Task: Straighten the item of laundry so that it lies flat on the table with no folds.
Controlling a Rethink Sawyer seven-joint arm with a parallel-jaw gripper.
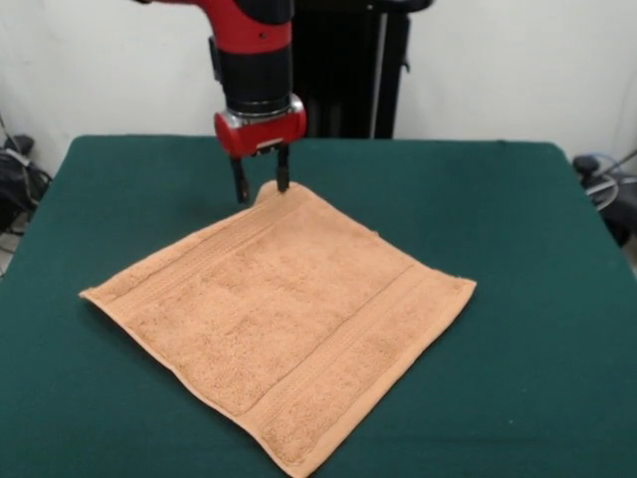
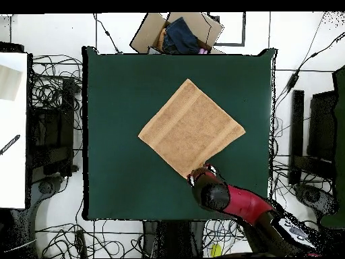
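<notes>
The peach-orange towel (image 1: 284, 319) lies spread out as a diamond on the dark green table (image 1: 518, 229), with band stripes near two opposite edges. It looks flat, apart from its far corner, which rises slightly. My gripper (image 1: 261, 185) hangs over that far corner, its fingers (image 1: 239, 185) open and standing on either side of the corner tip. In the overhead view the towel (image 2: 191, 127) sits right of the table's (image 2: 114, 101) middle, and the gripper (image 2: 201, 170) covers its lower corner.
A cardboard box (image 2: 176, 32) holding dark clothes stands just beyond the table's top edge in the overhead view. Cables (image 2: 54, 94) lie on the floor around the table. A white surface (image 2: 13, 128) borders the left side.
</notes>
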